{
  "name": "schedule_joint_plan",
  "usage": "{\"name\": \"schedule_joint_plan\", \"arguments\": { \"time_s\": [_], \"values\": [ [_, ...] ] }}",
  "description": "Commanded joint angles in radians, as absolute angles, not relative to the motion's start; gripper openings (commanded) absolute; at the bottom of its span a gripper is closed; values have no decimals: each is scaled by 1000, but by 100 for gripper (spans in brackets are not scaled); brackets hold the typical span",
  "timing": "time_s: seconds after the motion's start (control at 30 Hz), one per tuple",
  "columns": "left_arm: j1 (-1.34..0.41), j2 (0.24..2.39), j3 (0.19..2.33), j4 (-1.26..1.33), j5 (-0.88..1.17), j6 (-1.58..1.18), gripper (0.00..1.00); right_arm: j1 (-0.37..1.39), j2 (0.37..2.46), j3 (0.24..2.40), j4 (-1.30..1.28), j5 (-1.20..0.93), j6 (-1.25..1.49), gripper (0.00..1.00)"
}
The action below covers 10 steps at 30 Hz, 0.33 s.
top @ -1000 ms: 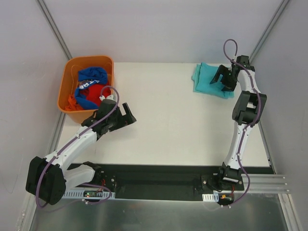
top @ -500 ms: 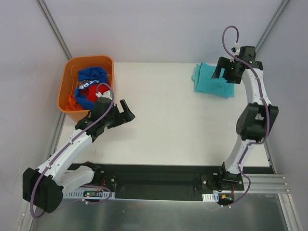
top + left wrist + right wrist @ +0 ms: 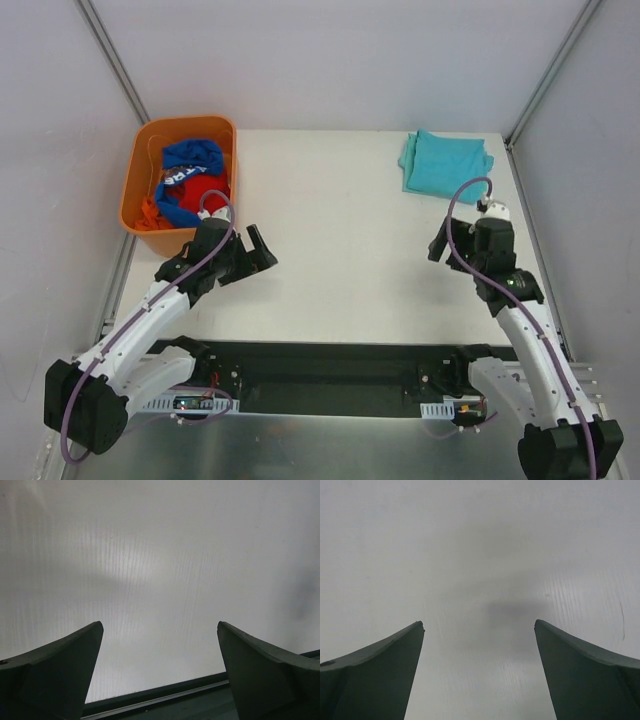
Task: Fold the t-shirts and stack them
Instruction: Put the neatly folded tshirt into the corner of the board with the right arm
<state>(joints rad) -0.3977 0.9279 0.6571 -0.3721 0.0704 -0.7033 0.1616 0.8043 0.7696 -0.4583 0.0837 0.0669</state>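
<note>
Teal short-sleeved cotton t-shirts (image 3: 445, 165) lie folded in a flat pile on the white table (image 3: 340, 230). They are far to the right of the orange plastic tub (image 3: 185, 121) and level with it along the far edge. We see layered edges on the pile's left side, so one shirt seems to rest on the other.

Inside the tub sit a royal-blue garment with white lettering (image 3: 190, 157) and a red garment (image 3: 207, 193), with orange cloth (image 3: 150, 212) bunched at its near-left corner.

Our left gripper (image 3: 262, 250) hangs just to the near-right of the tub. Its jaws are spread wide with nothing between them, and its wrist view shows only bare tabletop past the dark fingers (image 3: 55, 665).

Our right gripper (image 3: 443, 240) is well to the right of the tub, nearer us than the teal pile and apart from it. It likewise gapes wide and empty over bare table.
</note>
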Motion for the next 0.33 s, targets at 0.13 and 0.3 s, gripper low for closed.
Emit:
{"name": "schedule_joint_plan", "arguments": {
  "time_s": [0.13, 0.3],
  "values": [
    [-393, 859, 601, -385, 35, -729, 99, 173, 703, 563, -433, 230, 190, 97],
    [-393, 838, 591, -388, 17, -738, 99, 176, 666, 557, -414, 239, 184, 97]
  ]
}}
